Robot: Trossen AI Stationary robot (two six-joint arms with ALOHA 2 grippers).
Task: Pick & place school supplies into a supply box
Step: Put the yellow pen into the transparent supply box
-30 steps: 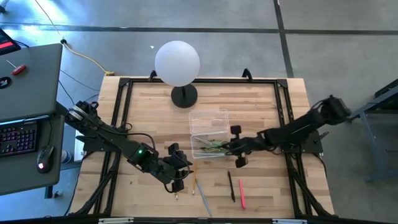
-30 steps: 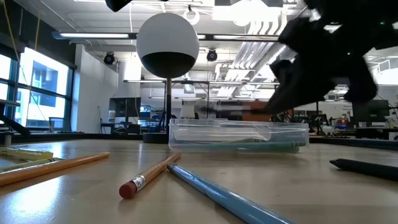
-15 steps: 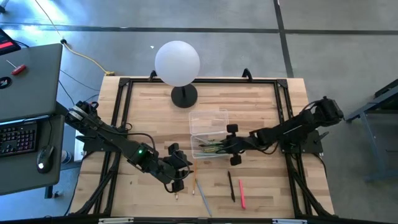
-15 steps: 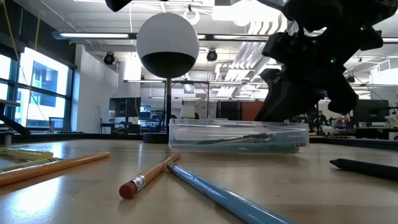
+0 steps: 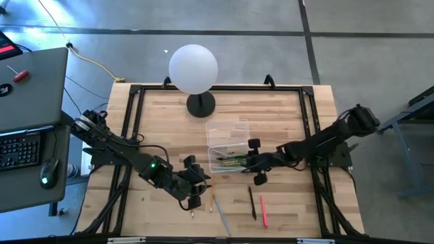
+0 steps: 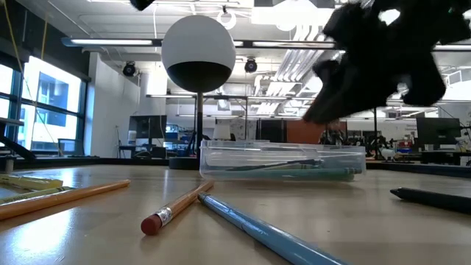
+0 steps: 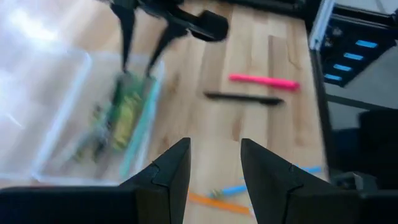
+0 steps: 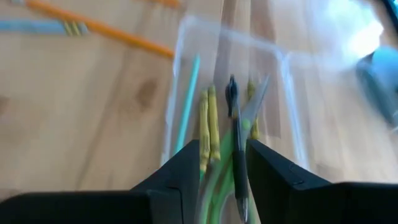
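Partly filled, our box holds several pencils; red pen, black pen remain; right gripper spread, left gripper spread, empty

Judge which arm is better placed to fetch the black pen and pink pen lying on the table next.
Right, probably. The right gripper hovers open at the supply box, close beside the black pen and pink pen; the left gripper sits nearer the pencils.

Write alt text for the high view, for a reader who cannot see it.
Seen from above, the right gripper hangs over the right end of a clear supply box already holding pens and pencils on a wooden table. The left gripper waits near loose pencils; a black pen and red pen lie nearby. A white globe lamp stands behind.
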